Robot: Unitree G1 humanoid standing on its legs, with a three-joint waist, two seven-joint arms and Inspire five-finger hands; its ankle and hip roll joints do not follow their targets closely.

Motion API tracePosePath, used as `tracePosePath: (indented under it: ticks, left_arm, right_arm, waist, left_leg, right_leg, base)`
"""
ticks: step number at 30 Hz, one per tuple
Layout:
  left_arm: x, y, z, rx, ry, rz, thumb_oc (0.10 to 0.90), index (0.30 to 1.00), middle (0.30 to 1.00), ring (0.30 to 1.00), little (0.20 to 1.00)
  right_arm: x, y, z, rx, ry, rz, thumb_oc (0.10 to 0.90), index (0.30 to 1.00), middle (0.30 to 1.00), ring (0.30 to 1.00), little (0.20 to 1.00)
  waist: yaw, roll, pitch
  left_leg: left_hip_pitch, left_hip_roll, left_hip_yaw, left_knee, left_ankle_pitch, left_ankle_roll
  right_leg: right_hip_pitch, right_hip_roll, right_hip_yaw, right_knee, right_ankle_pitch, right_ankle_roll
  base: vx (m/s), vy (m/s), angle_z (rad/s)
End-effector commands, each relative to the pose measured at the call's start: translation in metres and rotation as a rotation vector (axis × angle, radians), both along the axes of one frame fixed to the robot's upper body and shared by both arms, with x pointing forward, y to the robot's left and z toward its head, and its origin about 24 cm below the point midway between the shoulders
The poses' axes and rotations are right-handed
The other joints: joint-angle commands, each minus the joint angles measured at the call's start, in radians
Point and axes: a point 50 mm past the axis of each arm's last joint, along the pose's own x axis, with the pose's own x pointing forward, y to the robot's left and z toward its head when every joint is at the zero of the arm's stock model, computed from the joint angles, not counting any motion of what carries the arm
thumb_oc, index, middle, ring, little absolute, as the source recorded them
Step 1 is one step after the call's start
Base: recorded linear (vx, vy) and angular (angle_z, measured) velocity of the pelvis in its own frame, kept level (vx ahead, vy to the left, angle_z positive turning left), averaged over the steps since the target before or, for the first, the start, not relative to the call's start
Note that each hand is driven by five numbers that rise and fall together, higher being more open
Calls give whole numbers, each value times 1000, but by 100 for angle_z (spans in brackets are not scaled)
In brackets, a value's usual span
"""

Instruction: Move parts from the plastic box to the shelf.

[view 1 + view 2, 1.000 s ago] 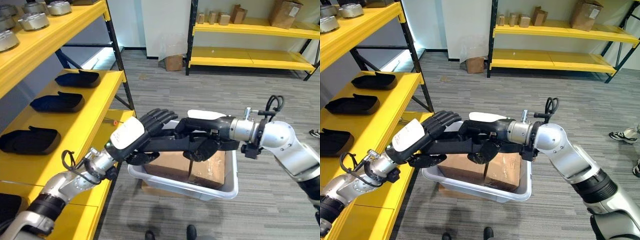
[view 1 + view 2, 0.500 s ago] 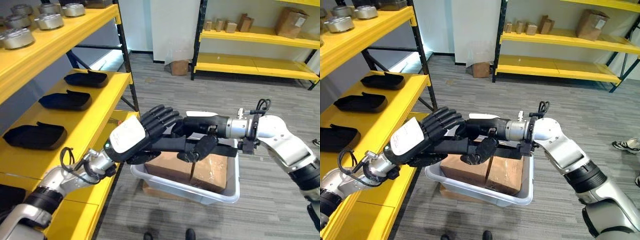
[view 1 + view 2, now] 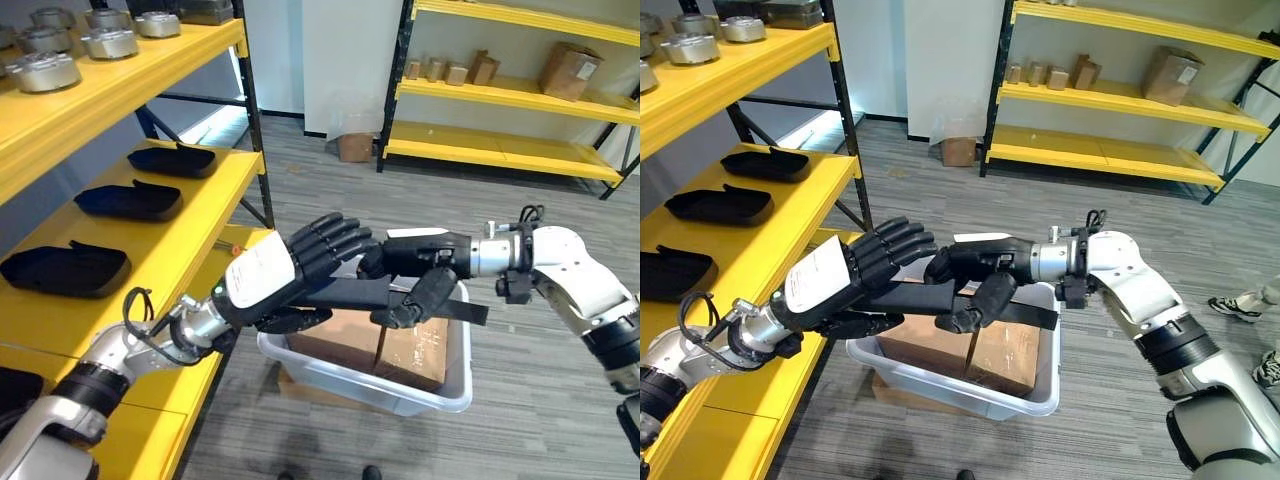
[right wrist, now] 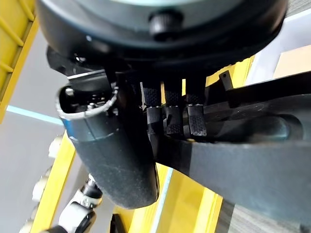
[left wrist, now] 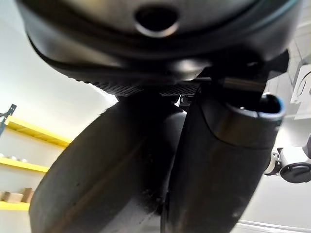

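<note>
- Right hand (image 3: pixel 415 262) clenched the long black plastic part (image 3: pixel 385 298) above the white plastic box (image 3: pixel 455 372).
- Left hand (image 3: pixel 290 270) supported that part, fingers straight, beside the yellow shelf's (image 3: pixel 190 235) edge.

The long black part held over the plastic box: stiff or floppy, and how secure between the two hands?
Probably stiff: the long black part spans between the left hand and right hand without visible sag, its free end sticking straight out over the plastic box. It looks hollow with raised sides, so likely light. The right hand's curled fingers grip it; the left fingers look straight, so it might pivot.
</note>
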Motion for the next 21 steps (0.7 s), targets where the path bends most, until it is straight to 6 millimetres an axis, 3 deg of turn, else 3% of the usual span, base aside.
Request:
tracePosePath:
  ticks: [1, 7, 15, 16, 17, 21]
  left_arm:
    - [28, 13, 55, -354, -86, 111, 900, 1000, 1000, 1000, 1000]
    - [30, 21, 44, -485, 62, 180, 900, 1000, 1000, 1000, 1000]
    - [37, 22, 17, -500, 261, 298, 900, 1000, 1000, 1000, 1000]
    - [37, 21, 15, -485, 271, 297, 702, 723, 723, 723, 723]
    - [37, 19, 15, -472, 266, 292, 400, 300, 300, 300, 300]
    - [36, 14, 15, -449, 269, 282, 400, 300, 300, 300, 300]
  right_arm:
    - [-16, 11, 48, 102, -230, 217, 400, 300, 300, 300, 300]
    - [-25, 11, 52, 87, -283, 253, 400, 300, 300, 300, 300]
    - [-43, 24, 63, 76, -369, 345, 400, 300, 300, 300, 300]
    - [-45, 26, 65, 80, -381, 354, 400, 300, 300, 300, 300]
    - [-48, 29, 67, 78, -399, 363, 400, 300, 300, 300, 300]
    - [-60, 42, 74, 67, -457, 413, 400, 300, 300, 300, 300]
  waist:
    - [14, -11, -76]
    - [12, -14, -77]
    - [11, -16, -75]
    - [11, -15, -75]
    - [10, -15, -75]
    - [8, -10, -75]
  left_leg:
    - [40, 42, -38, -8, -94, -38]
    - [44, 41, -42, -8, -96, -39]
    - [42, 43, -42, -8, -96, -39]
    - [42, 44, -42, -8, -96, -39]
    - [40, 45, -40, -8, -95, -41]
    - [37, 45, -37, -8, -93, -42]
  right_leg:
    - [32, -82, -36, 39, -80, 102]
    - [36, -84, -32, 38, -81, 102]
    - [34, -78, -26, 41, -86, 100]
    - [34, -77, -26, 41, -86, 99]
    - [32, -78, -27, 42, -86, 99]
    - [29, -76, -23, 41, -84, 98]
  base:
    - [28, 0, -4]
    - [9, -7, -2]
    - [1, -2, 0]
    - [-4, -11, -3]
    - [0, 0, 0]
    - [0, 0, 0]
